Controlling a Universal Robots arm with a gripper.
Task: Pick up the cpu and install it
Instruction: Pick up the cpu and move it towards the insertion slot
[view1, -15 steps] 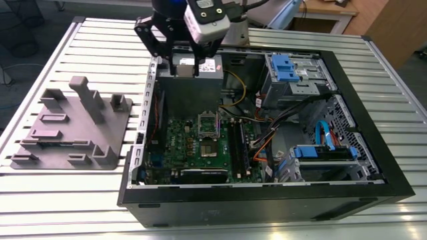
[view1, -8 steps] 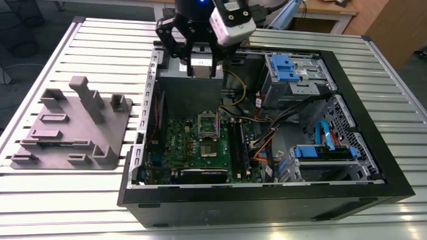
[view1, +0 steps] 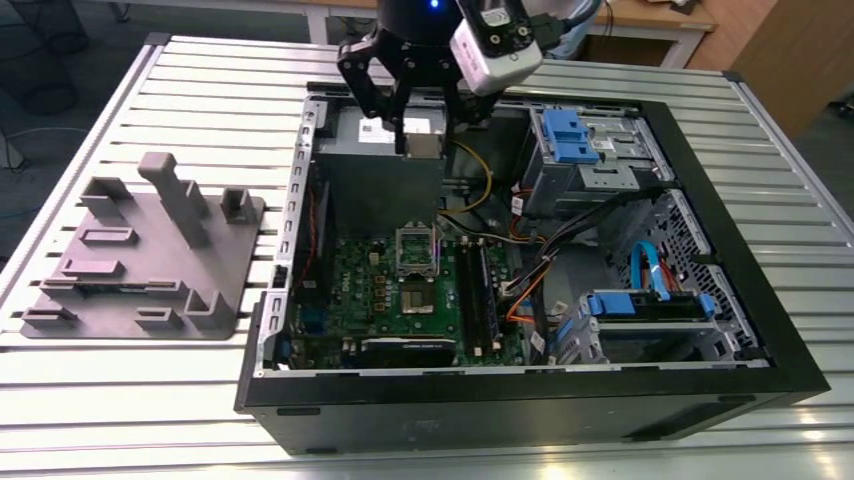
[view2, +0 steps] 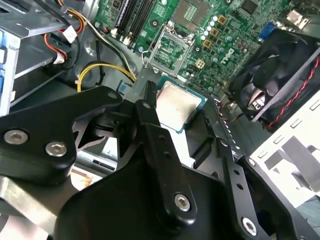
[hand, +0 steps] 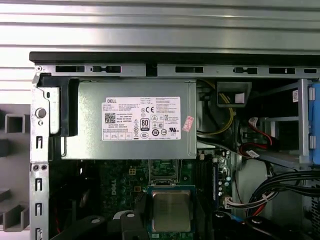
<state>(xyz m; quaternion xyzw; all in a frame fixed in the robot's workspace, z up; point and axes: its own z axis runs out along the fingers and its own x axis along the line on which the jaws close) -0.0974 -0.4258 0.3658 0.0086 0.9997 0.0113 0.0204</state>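
Above the open black computer case (view1: 534, 405) on the slatted metal worktop (view1: 134, 400), the black hand (view1: 423, 140) pinches one flat square silver-topped cpu (hand: 171, 210) by its edges. Inside the case, one grey metal power supply box (hand: 85, 120) bears one white printed label (hand: 141, 118) and one small red sticker (hand: 188, 123).

Cpu (hand: 171, 211) held in the gripper (view1: 424, 140), above the computer case (view1: 534, 410).
Below the gripper, the power supply (hand: 130, 120) adjoins the motherboard (view1: 360, 290) with its socket (view1: 416, 248); the tray (view1: 134, 270) lies outside the case.

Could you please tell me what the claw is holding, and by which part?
The claw holds the cpu, pinched by two opposite edges.
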